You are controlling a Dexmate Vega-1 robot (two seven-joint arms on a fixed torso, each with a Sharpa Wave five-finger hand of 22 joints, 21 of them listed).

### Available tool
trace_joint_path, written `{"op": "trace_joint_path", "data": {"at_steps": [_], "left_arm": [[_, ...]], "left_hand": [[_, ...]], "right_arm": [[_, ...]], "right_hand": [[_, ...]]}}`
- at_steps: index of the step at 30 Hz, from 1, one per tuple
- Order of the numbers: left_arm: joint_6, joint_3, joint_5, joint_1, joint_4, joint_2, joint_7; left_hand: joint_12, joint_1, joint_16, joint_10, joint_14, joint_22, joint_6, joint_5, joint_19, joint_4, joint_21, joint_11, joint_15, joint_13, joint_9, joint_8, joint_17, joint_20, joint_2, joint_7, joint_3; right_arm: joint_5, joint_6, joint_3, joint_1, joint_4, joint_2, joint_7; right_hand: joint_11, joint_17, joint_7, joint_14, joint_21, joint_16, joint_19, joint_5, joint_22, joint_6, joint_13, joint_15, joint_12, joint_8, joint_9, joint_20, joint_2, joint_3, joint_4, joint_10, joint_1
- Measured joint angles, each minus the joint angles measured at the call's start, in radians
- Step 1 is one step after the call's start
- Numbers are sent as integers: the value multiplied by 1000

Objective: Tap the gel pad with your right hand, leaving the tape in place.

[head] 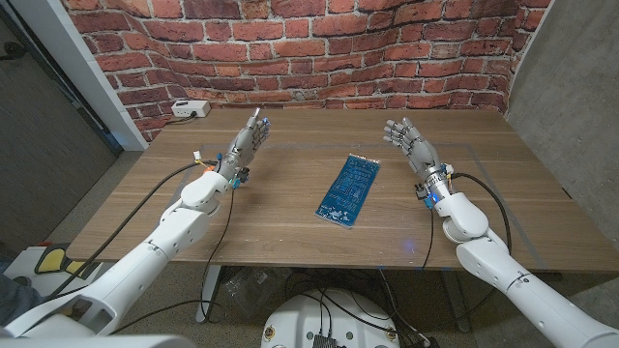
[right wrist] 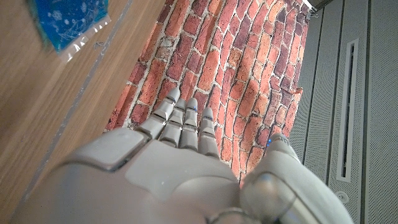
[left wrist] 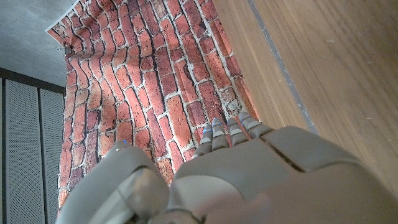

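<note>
Even, soft overhead light fills the head view, leaving only faint shadows on the bench point(head: 290, 217). The brick wall point(head: 290, 48) bows near the upper edges from wide-angle distortion. In both wrist views the near robot hand looks soft and slightly blurred, while the bricks stay sharp.

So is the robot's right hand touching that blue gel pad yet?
Apart. The head view shows bare table between the right hand and the gel pad.
</note>
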Motion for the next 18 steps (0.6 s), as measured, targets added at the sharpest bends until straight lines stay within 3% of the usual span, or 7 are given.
{"op": "trace_joint_path", "data": {"at_steps": [18], "left_arm": [[0,8,1,-8,2,6,-24]], "left_hand": [[-8,1,-8,-9,-11,0,-12,-7,-18,-1,-14,-2,3,0,0,-4,0,-4,1,1,-8]], "right_arm": [[-132,-12,1,-29,-60,-32,-71]], "right_hand": [[0,0,0,-4,-14,0,4,0,0,-11,0,4,0,-4,0,4,0,0,0,0,0]]}}
